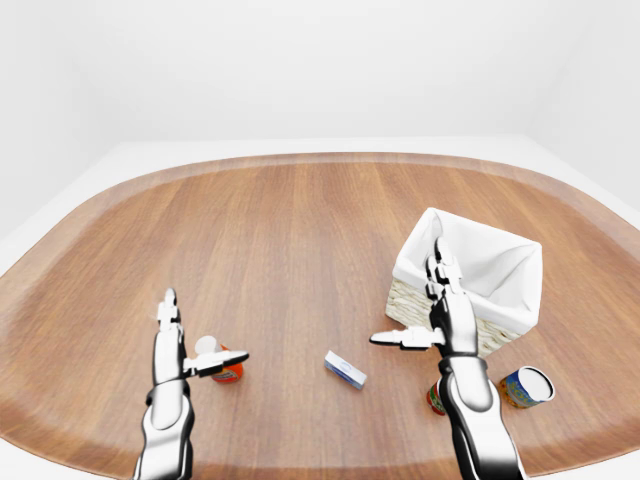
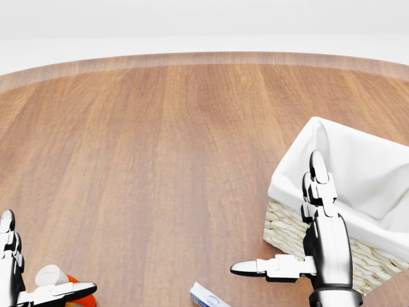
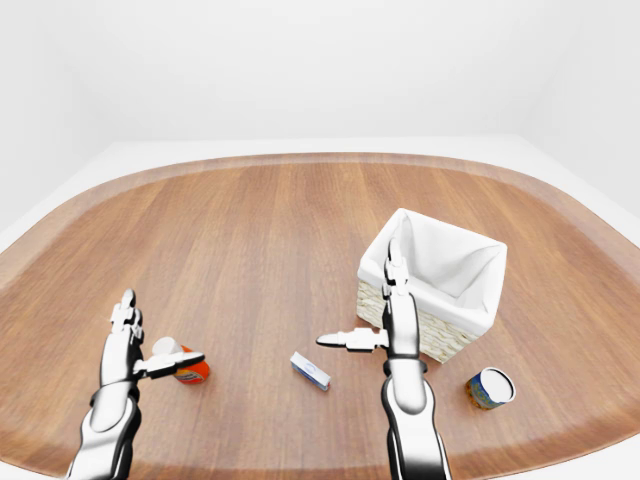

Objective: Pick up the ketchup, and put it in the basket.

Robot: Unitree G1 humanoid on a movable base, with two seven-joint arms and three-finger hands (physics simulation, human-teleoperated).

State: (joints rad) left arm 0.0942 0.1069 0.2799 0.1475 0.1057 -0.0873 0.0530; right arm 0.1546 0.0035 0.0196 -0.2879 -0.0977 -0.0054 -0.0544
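I see the ketchup (image 1: 222,362), a red-orange bottle with white cap, lying on the glossy wood table (image 1: 280,240) at lower left. My left hand (image 1: 175,340) is spread open just beside it, holding nothing. My right hand (image 1: 440,315) is open and empty, beside the woven, white-lined basket (image 1: 470,285).

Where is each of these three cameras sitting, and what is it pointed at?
Left-eye view: on the robot's head, looking down over the whole wooden table; both arms show, with the left hand, right hand, ketchup and basket.
Right-eye view: beside it, nearly the same scene, everything shifted left.
Head view: also on the head, closer framing; the right hand and the left hand's fingertips show at the bottom.
Shared: all three show both open hands, the ketchup and the basket.
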